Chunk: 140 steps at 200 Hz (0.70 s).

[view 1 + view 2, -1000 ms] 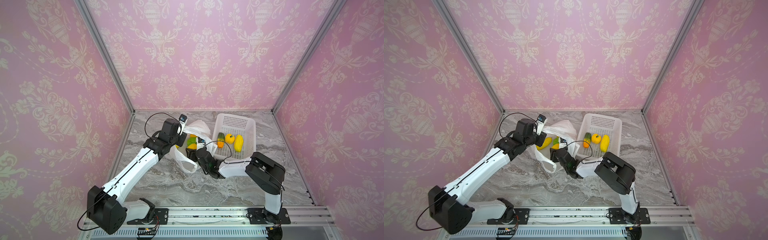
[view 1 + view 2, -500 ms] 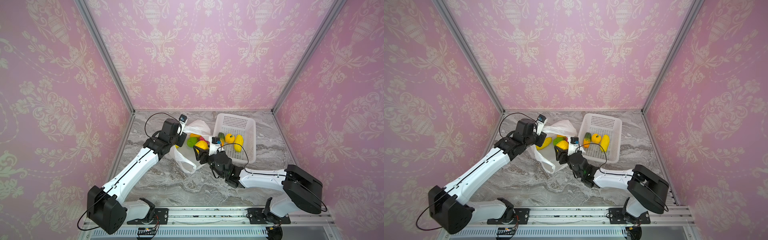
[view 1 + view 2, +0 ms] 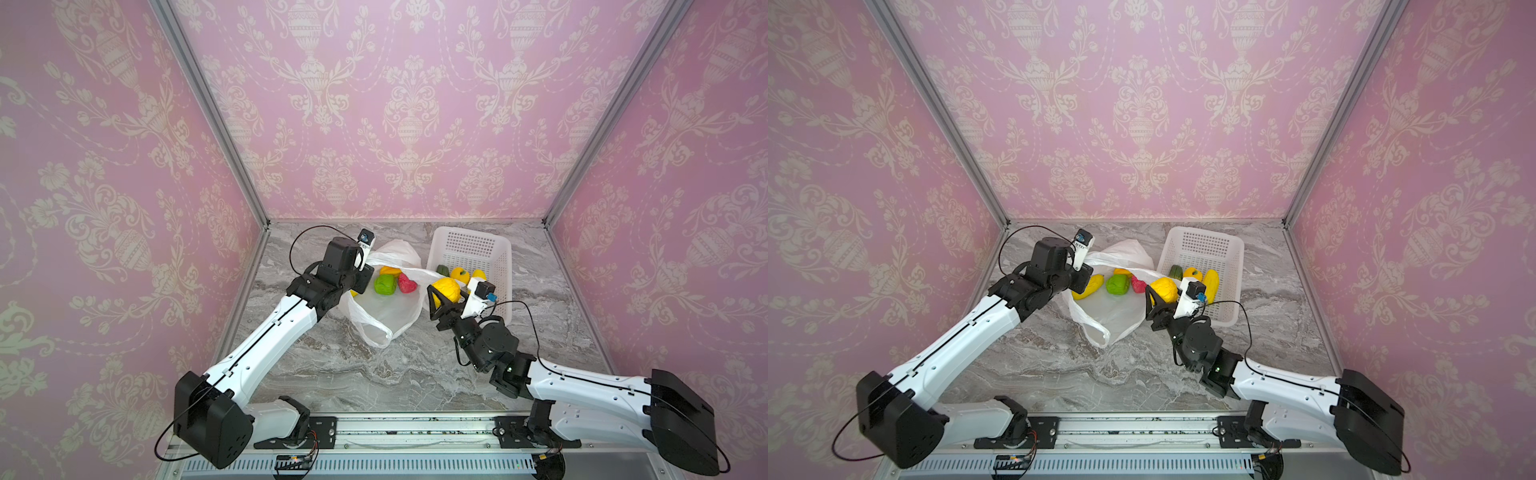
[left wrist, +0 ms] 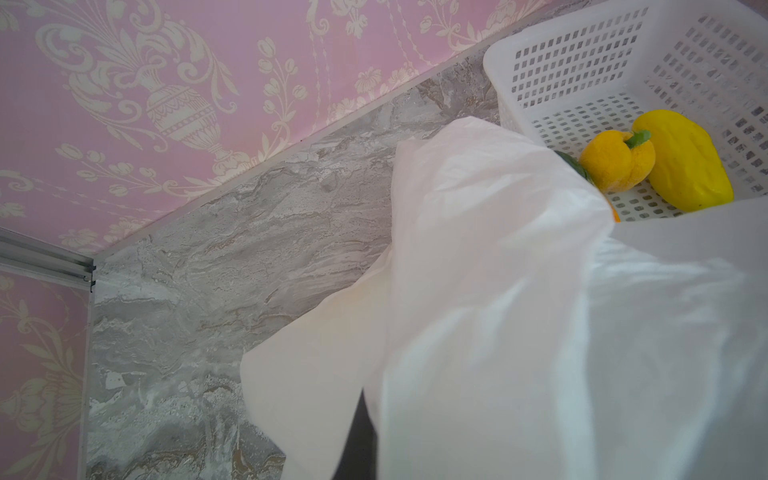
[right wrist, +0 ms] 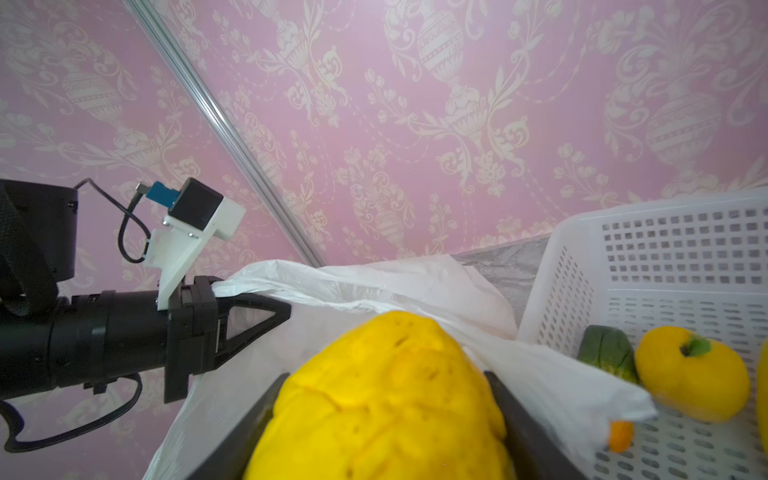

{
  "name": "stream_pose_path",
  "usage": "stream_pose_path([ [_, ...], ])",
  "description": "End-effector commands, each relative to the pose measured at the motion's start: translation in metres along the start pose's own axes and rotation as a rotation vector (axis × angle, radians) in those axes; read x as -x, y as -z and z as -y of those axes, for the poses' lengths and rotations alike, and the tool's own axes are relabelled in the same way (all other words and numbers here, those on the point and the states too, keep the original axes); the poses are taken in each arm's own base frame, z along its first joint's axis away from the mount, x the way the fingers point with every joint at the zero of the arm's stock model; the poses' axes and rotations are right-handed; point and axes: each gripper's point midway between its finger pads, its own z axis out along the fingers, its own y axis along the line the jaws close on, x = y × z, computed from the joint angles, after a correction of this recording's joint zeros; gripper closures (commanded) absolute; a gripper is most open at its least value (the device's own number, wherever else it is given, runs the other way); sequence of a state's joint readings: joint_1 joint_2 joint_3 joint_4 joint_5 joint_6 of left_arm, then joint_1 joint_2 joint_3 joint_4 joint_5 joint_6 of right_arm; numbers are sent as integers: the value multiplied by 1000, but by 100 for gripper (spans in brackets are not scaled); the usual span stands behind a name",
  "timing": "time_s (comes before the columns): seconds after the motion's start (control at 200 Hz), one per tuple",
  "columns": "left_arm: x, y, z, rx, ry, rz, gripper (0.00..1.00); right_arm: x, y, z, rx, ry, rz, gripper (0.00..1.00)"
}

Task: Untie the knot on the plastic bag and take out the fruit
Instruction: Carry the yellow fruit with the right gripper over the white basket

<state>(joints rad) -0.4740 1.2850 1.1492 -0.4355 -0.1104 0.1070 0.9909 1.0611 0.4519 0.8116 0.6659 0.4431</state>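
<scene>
At the back of the marble table (image 3: pixel 374 374), just left of the white basket (image 3: pixel 469 245): plastic bag (image 3: pixel 386 309), thin, translucent white, crinkled, mouth open, one handle loop (image 3: pixel 374 332) slack toward the table's front edge.

Contents: green fruit (image 3: pixel 385 285), pink-red fruit (image 3: pixel 407 284), orange-yellow fruit (image 3: pixel 390 271) behind them, long yellow fruit (image 3: pixel 1088 286) at the left.

Left gripper (image 5: pixel 284 311): fingers pinched together on the bag's rim, holding it raised.

Right gripper (image 3: pixel 445 293): jaws spread wide, clamped around a bumpy yellow fruit (image 5: pixel 386 399), above the bag's right edge, beside the basket.

Basket contents: dark green piece (image 5: pixel 606 353), yellow pepper-shaped piece (image 5: pixel 690 374), long yellow piece (image 4: pixel 681 162).
</scene>
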Motion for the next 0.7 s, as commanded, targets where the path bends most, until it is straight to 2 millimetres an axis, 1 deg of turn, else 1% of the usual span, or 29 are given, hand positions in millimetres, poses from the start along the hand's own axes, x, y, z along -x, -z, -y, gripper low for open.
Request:
stream_pose_path([
  [0.0, 8, 4, -1, -11, 18, 10, 100, 17, 7, 36, -140, 41, 75, 43],
  [0.18, 8, 5, -2, -8, 18, 11, 100, 27, 9, 80, -287, 13, 91, 44],
  [0.285, 7, 4, -2, -8, 18, 9, 100, 27, 8, 113, -405, -32, 69, 46],
  [0.385, 8, 4, -2, -7, 17, 10, 100, 23, 7, 136, -472, -76, 46, 46],
  [0.59, 8, 5, -2, -8, 17, 10, 100, 17, -1, 163, -596, -81, -16, 46],
  [0.696, 8, 5, -1, -8, 17, 13, 100, 9, -15, 173, -631, -73, -87, 44],
])
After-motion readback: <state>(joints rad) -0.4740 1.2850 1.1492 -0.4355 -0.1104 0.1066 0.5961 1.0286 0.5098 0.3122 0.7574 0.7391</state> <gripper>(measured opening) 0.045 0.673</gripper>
